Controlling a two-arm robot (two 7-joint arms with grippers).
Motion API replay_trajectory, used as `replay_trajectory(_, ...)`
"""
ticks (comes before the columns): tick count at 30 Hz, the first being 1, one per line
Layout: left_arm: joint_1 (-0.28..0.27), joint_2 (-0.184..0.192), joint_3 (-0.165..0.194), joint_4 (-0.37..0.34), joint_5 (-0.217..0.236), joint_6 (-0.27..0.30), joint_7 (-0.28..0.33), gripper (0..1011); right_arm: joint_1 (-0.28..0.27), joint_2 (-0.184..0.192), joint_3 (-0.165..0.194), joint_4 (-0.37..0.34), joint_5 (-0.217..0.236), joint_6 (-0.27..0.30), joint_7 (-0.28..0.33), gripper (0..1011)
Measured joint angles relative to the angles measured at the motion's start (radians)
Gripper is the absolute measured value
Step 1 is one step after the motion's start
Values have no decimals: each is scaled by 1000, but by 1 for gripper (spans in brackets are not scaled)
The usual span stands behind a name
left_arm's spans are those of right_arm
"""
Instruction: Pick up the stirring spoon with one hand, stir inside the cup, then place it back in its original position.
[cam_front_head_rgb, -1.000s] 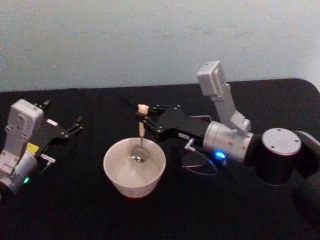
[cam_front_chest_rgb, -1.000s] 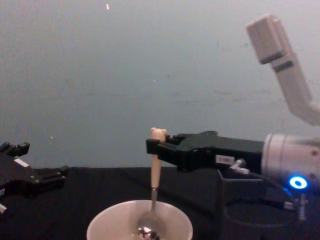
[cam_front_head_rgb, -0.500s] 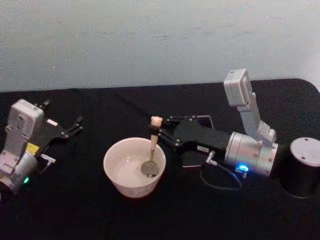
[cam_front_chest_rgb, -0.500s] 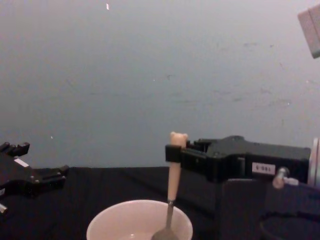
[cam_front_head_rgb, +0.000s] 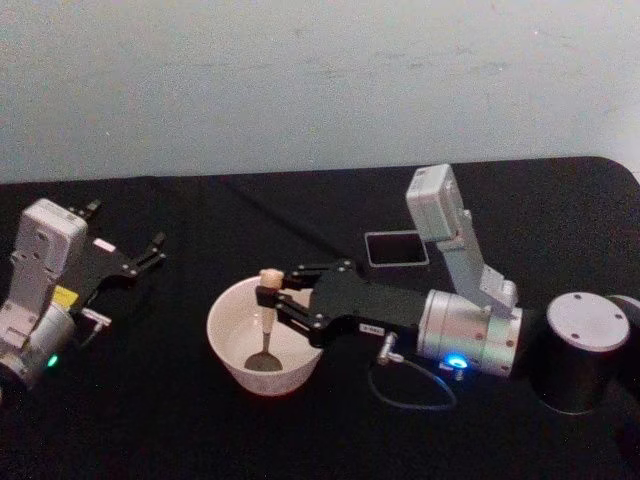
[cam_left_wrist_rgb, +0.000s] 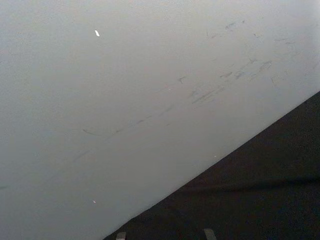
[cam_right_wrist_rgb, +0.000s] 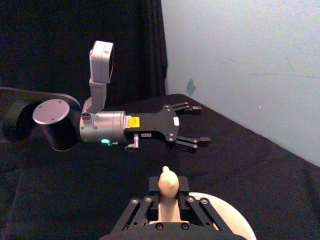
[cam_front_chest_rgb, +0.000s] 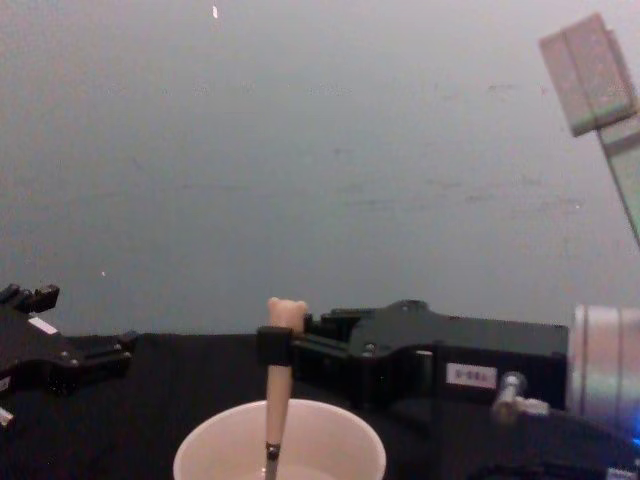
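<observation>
Stirring spoon (cam_front_head_rgb: 266, 325) upright in the cup (cam_front_head_rgb: 225, 360), held by the right gripper (cam_front_head_rgb: 270, 297).
Its small bowl sits low inside the cup and the bear-head top stands above the rim, the gripper clamped on the peach handle just under the head. The dark square holder (cam_front_head_rgb: 397, 249) lies behind on the black worktop (cam_front_head_rgb: 180, 430). The left gripper (cam_front_head_rgb: 128, 226) rests well apart, fingers spread wide.

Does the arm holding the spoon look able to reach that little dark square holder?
Probably yes: the holder sits uncovered just behind the right end effector, which grips the stirring spoon in the cup; nothing stands between them.
</observation>
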Motion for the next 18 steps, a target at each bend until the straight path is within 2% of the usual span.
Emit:
replay_trajectory(5,0,0,0,0,0,0,0,1001,17,-26,-17,16,-12,3,-18,215)
replay_trajectory(8,0,0,0,0,0,0,0,1001,37,-57,-25,44,-23,6,-41,215)
replay_trajectory(15,0,0,0,0,0,0,0,1001,66,-103,-29,97,-43,10,-76,215)
replay_trajectory(16,0,0,0,0,0,0,0,1001,83,-128,-27,130,-53,10,-95,215)
replay_trajectory(18,0,0,0,0,0,0,0,1001,91,-138,-22,147,-57,10,-104,215)
